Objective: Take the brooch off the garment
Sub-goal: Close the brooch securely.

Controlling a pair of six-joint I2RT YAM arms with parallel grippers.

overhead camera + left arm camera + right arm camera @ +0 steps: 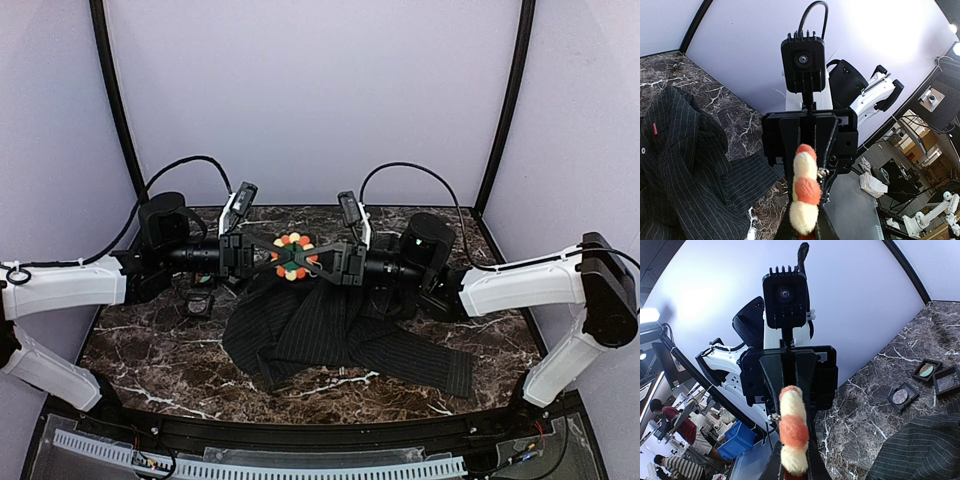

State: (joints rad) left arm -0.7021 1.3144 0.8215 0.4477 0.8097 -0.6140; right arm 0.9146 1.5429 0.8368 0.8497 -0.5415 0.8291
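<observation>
The brooch [292,255], a round flower of orange, red and white beads, is held in the air between my two grippers, above the far edge of the black pinstriped garment [330,335]. My left gripper [272,256] and right gripper [316,259] face each other, and both are shut on the brooch. Each wrist view shows the brooch edge-on [805,190] [792,427] between the fingers, with its metal pin showing and no cloth on it. The garment lies crumpled on the table [680,170] [920,452].
The marble table [140,345] carries several small square black boxes [926,370] at the back left, near the left arm [198,305]. The enclosure's white walls and black poles stand close behind. A white cable strip runs along the near edge [260,465].
</observation>
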